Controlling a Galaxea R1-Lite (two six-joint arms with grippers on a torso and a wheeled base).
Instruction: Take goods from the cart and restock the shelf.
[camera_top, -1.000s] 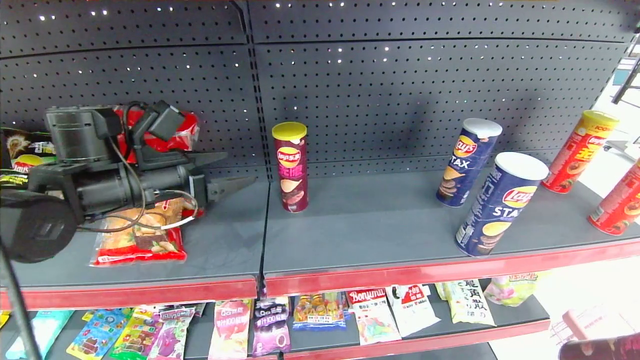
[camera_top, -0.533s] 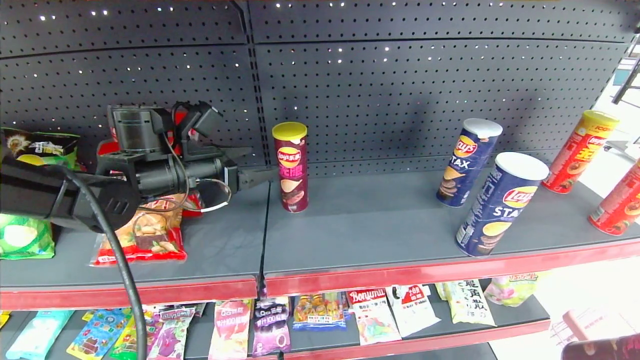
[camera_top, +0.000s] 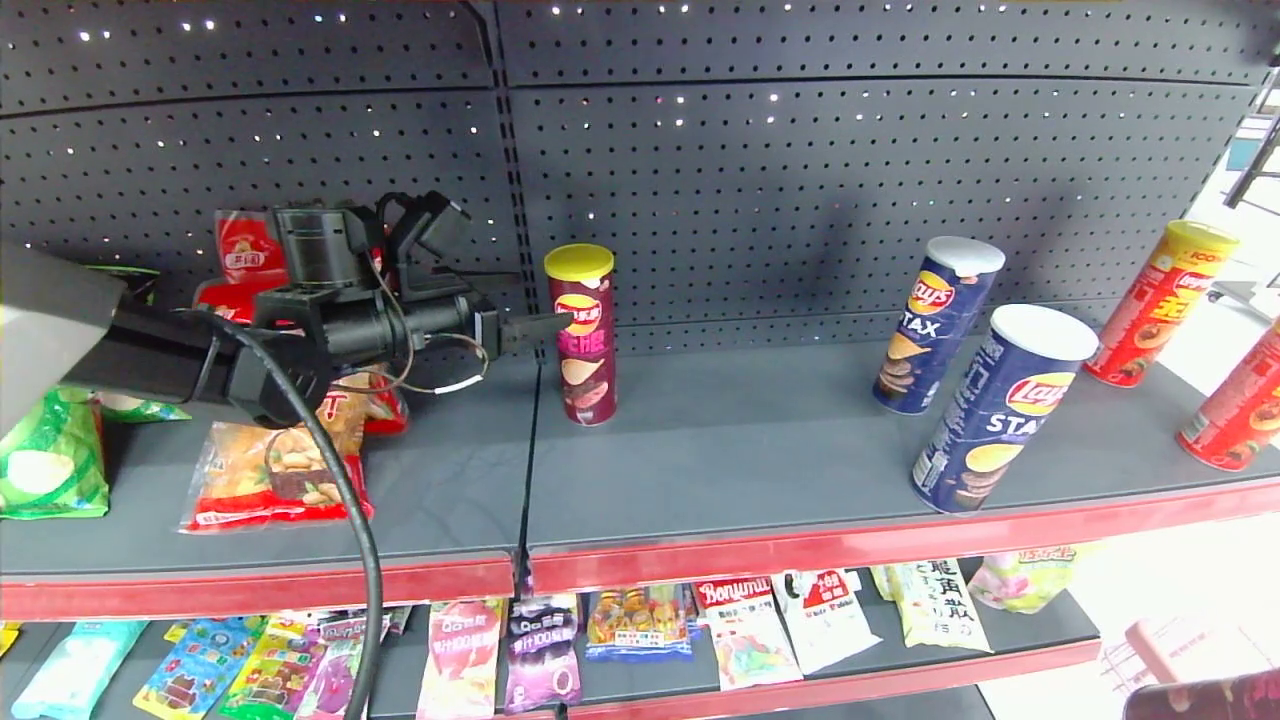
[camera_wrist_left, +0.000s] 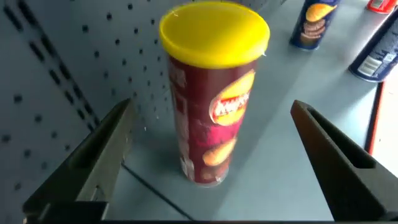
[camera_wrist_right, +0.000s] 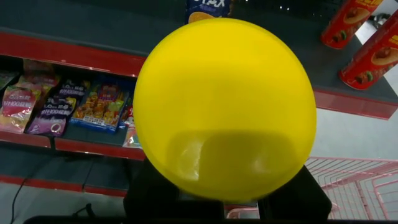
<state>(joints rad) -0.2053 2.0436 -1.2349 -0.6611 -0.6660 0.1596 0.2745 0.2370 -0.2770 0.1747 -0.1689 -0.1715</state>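
Observation:
A maroon chip can (camera_top: 586, 375) with a yellow lid stands upright on the grey shelf (camera_top: 750, 450), near the pegboard back. My left gripper (camera_top: 545, 298) is level with the can's upper half, coming from its left side, open. In the left wrist view its fingers (camera_wrist_left: 99, 162) stand wide on either side of the can (camera_wrist_left: 208, 130), apart from it. In the right wrist view a yellow can lid (camera_wrist_right: 224, 106) faces the camera, with my right gripper (camera_wrist_right: 227, 208) shut on that can below it.
Two blue cans (camera_top: 935, 325) (camera_top: 1000, 410) and two red cans (camera_top: 1155, 305) (camera_top: 1235, 410) stand to the right. A peanut bag (camera_top: 275, 480) and a green bag (camera_top: 45, 470) lie left. Snack packets (camera_top: 740, 630) fill the lower shelf. A pink cart (camera_wrist_right: 367, 186) sits low right.
My left arm has swung right along the shelf, from over the peanut bag to the maroon can, its open fingers now reaching the can. The cans have not moved.

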